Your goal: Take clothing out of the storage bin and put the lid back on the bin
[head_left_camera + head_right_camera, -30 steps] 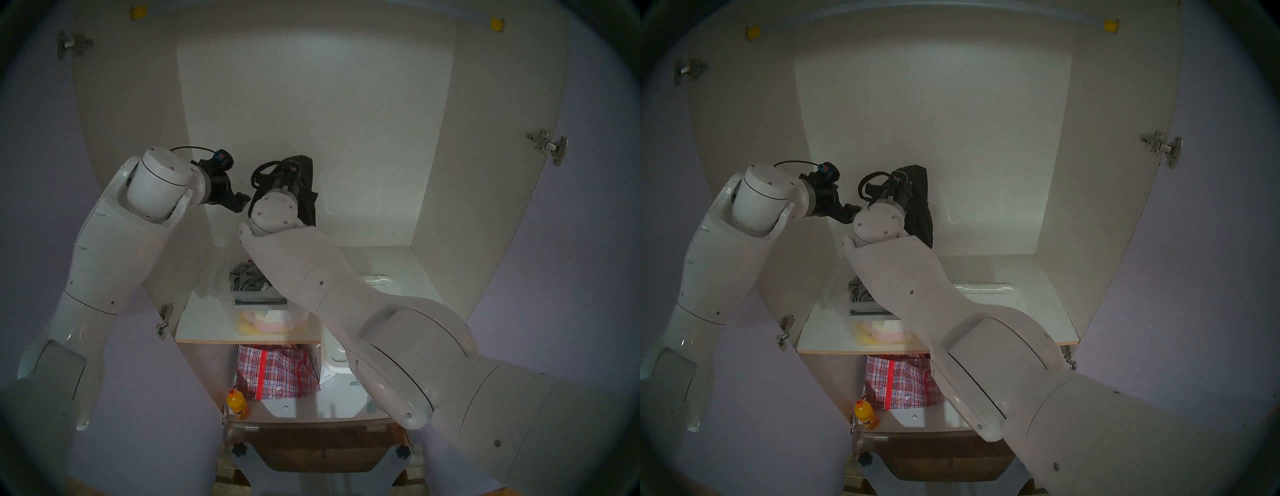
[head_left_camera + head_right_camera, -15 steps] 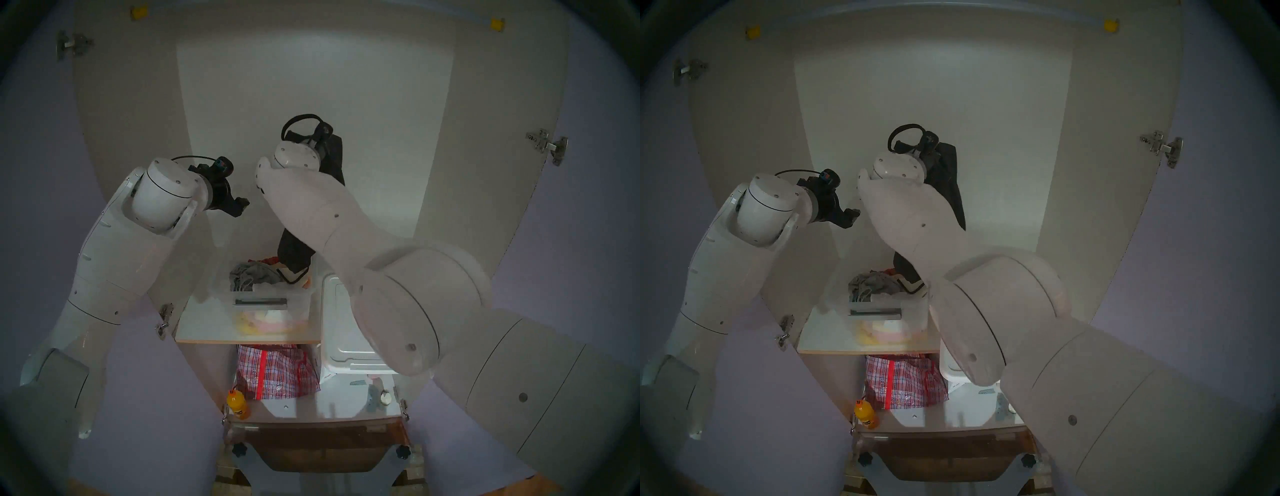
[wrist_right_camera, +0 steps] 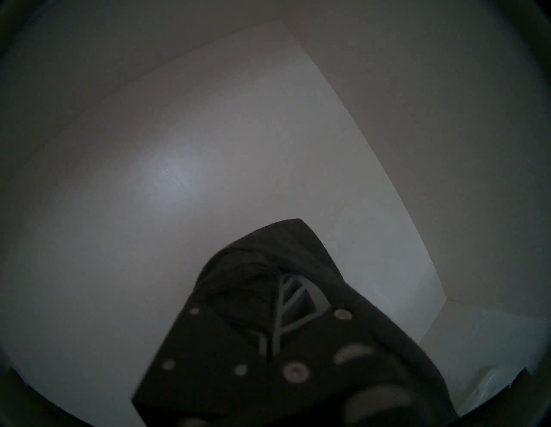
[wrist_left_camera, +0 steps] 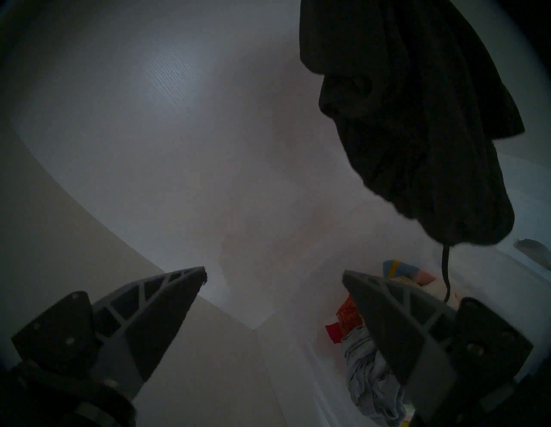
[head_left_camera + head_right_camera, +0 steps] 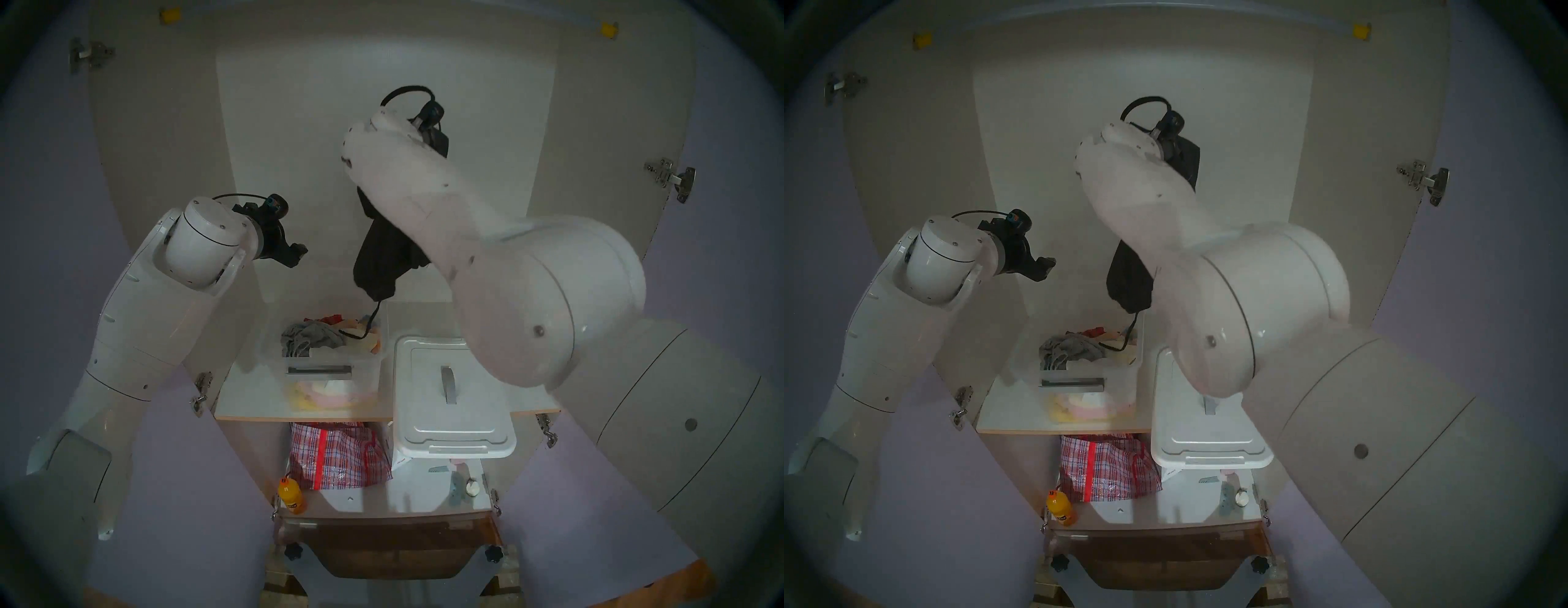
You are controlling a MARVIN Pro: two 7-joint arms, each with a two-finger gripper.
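Observation:
The black clothing [image 5: 382, 254] hangs in the air above the right half of the clear storage bin [image 5: 360, 365], and only a thin black cord trails down into the bin. My right gripper [image 3: 283, 301] is shut on the top fold of the clothing [image 3: 253, 268], high against the cabinet's back wall. My left gripper [image 5: 297, 252] hovers open and empty to the left of the clothing [image 4: 417, 119], above the bin's left side. The white lid [image 5: 424, 382] with its grey strip handle lies flat on the shelf right of the bin, overhanging the shelf's front edge.
A grey garment [image 5: 307, 337] and small red, yellow and cream cloths stay in the bin. On the lower shelf stand a red-and-white checked bag [image 5: 339, 454] and an orange bottle [image 5: 292, 496]. Cabinet walls close in on both sides and behind.
My right arm has risen and swung right, drawing the black clothing up out of the bin and uncovering the lid. The left gripper has hardly moved.

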